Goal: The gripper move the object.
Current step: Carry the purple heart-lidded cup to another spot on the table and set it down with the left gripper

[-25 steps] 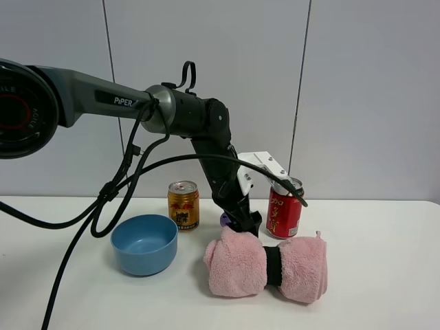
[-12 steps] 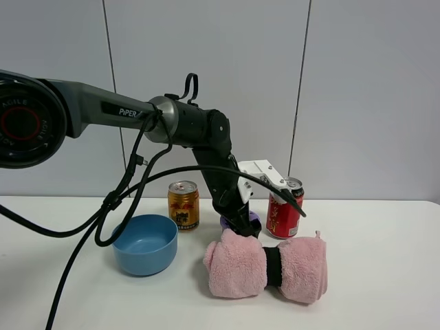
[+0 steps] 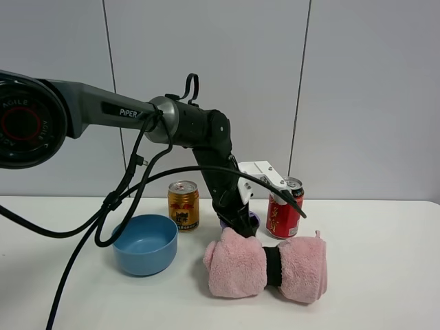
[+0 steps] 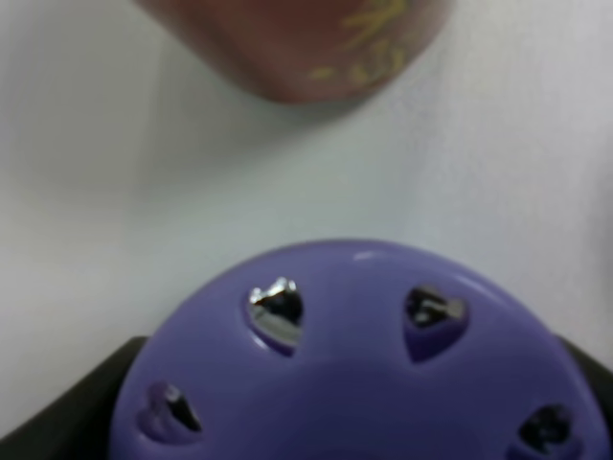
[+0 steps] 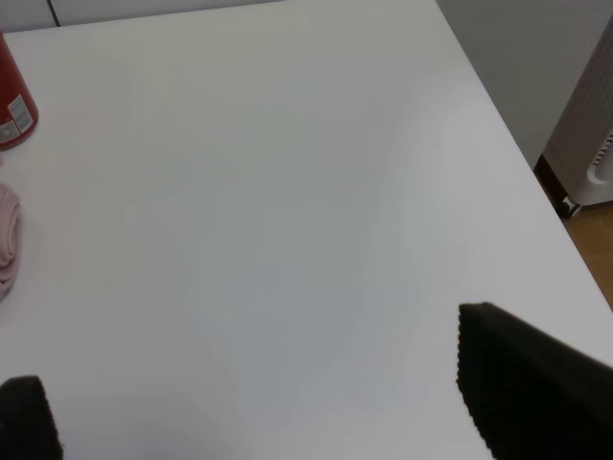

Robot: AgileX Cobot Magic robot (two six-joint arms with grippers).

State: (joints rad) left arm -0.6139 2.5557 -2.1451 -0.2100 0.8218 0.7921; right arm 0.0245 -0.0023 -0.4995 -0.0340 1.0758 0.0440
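Note:
The object, a small tub with a lilac-purple lid (image 4: 364, 383) pierced by petal-shaped holes, stands on the white table behind the pink towel roll. In the exterior view only a sliver of the tub (image 3: 254, 218) shows beside the claw. My left gripper (image 3: 242, 223), a black claw with a white label plate, reaches down over the tub. In the left wrist view its black fingers (image 4: 57, 422) stand on either side of the lid, closed around it. My right gripper (image 5: 278, 412) is open and empty over bare table, out of the exterior view.
A red drink can (image 3: 284, 207) stands just right of the tub and a gold can (image 3: 183, 205) to its left. A blue bowl (image 3: 144, 243) sits front left. A rolled pink towel (image 3: 265, 265) lies in front of the tub. The table's edge (image 5: 536, 182) shows in the right wrist view.
My left gripper has come down and slightly forward over the tub, so its fingers now straddle it. The cans, bowl and towel have not moved.

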